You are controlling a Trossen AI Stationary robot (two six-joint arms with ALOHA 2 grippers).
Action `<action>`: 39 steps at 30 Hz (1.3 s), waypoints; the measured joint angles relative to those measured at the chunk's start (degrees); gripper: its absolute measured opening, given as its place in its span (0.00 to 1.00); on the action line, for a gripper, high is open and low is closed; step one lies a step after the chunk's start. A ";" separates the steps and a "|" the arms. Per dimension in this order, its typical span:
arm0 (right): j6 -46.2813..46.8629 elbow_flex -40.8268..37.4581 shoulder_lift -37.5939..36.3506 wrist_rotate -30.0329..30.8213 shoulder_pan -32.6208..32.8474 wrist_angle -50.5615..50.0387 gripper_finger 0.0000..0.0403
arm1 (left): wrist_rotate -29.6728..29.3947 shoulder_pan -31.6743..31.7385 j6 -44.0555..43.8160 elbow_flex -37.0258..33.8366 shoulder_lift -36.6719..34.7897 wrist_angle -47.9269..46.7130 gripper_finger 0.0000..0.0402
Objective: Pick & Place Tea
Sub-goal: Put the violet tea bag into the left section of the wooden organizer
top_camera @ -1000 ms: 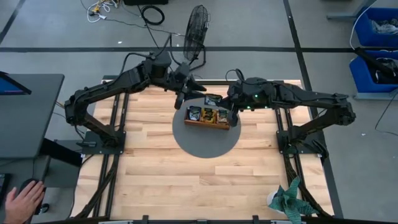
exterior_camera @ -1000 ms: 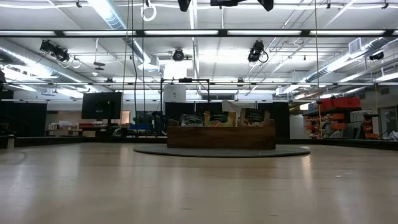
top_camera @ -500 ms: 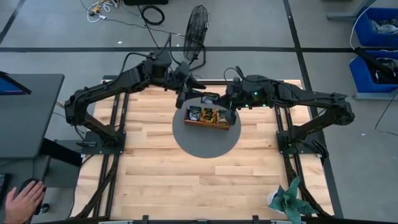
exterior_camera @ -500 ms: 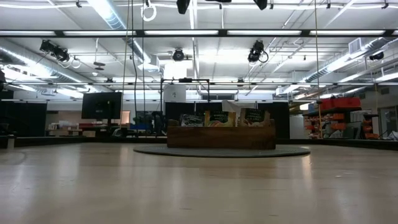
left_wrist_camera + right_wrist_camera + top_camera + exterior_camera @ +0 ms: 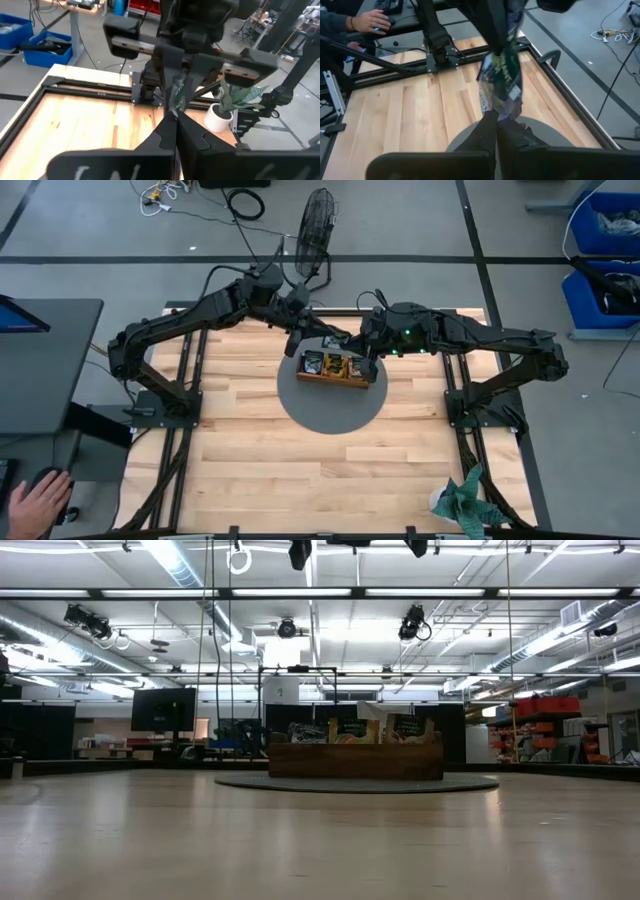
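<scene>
A dark green tea sachet (image 5: 338,340) hangs in the air between my two grippers, high above the brown wooden tray (image 5: 337,379). My left gripper (image 5: 322,338) is shut on one end of it. My right gripper (image 5: 360,345) is shut on the other end. The tray stands on a round grey mat (image 5: 332,405). It holds several sachets standing on edge (image 5: 352,730). My left gripper pinches the sachet's left edge between its two fingertips, coming roughly level from the table's left. The sachet is lifted clear of the tray. My right gripper pinches the sachet's opposite edge (image 5: 501,111) between its two fingertips, coming roughly level from the table's right. The sachet stands on edge between the two grippers, slightly crumpled.
A black fan (image 5: 317,225) stands past the table's far edge. A potted plant (image 5: 460,500) sits at the near right corner. A person's hand (image 5: 35,502) rests on a mouse at the left, off the table. Bare wood lies near and to both sides of the mat.
My left gripper has moved toward the right gripper and shut on the free end of the sachet. My right gripper has carried the sachet a little toward the table's left, staying shut on it.
</scene>
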 joint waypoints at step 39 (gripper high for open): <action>1.45 0.07 -4.92 12.37 -0.72 -10.31 0.48 | -4.22 5.69 -3.79 -40.13 -7.26 30.28 0.00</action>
